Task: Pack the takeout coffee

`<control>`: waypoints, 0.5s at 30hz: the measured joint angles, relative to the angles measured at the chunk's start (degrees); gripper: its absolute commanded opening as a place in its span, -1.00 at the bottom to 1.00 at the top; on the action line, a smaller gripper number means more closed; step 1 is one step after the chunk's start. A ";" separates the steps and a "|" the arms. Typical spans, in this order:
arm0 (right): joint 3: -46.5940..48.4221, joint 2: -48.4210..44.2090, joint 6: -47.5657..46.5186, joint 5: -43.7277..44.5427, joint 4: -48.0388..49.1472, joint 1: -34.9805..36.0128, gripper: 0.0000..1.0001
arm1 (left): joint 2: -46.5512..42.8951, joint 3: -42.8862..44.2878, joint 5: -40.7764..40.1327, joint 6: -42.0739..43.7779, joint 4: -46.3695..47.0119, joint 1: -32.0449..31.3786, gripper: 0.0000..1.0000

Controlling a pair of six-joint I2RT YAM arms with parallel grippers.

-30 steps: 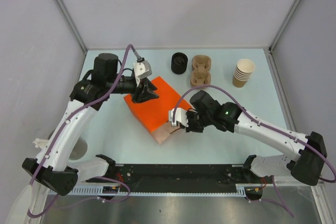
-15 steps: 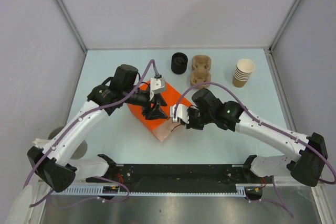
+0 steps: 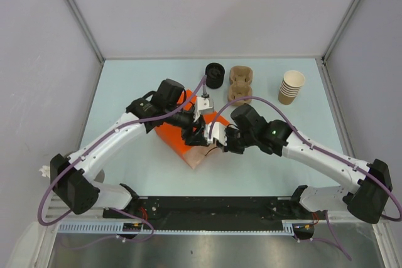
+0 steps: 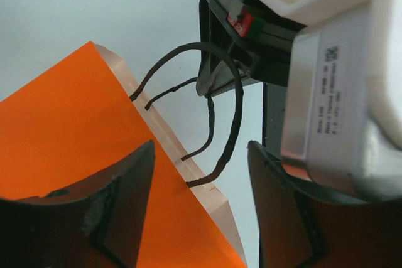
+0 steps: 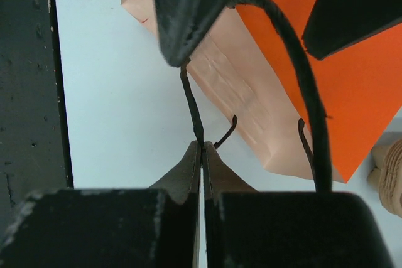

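An orange paper bag (image 3: 174, 142) lies flat on the table, its mouth end with thin black handles toward the right arm. My right gripper (image 3: 223, 146) is shut on one handle (image 5: 191, 101), pinched at the fingertips (image 5: 202, 149). My left gripper (image 3: 196, 134) is open and hovers over the bag's mouth edge; a handle loop (image 4: 235, 111) lies between its fingers (image 4: 200, 155). No single lidded cup shows. A tan cup stack (image 3: 291, 86) and a round black lid pile (image 3: 214, 75) stand at the back.
A moulded brown cup carrier (image 3: 240, 83) sits at the back between the lids and the cups. The two grippers are close together over the bag's mouth. The black rail (image 3: 207, 214) runs along the near edge.
My left arm has shifted a little right and toward the near edge at the bag's mouth end, beside the right gripper. The right gripper has kept its hold on the handle.
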 measured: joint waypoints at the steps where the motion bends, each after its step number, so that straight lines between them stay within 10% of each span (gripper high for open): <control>1: 0.00 -0.02 0.26 -0.02 -0.04 -0.04 -1.00 | 0.61 0.17 -0.02 0.04 -0.07 -0.20 -0.19; 7: -0.04 -0.17 0.61 -0.42 -0.17 -0.98 -1.00 | 2.47 2.14 -1.44 -0.48 0.42 -0.42 -0.93; 15: -0.04 -3.08 0.17 -0.20 0.07 -1.22 -1.00 | 2.08 3.78 -5.38 -1.07 0.85 -0.50 -1.00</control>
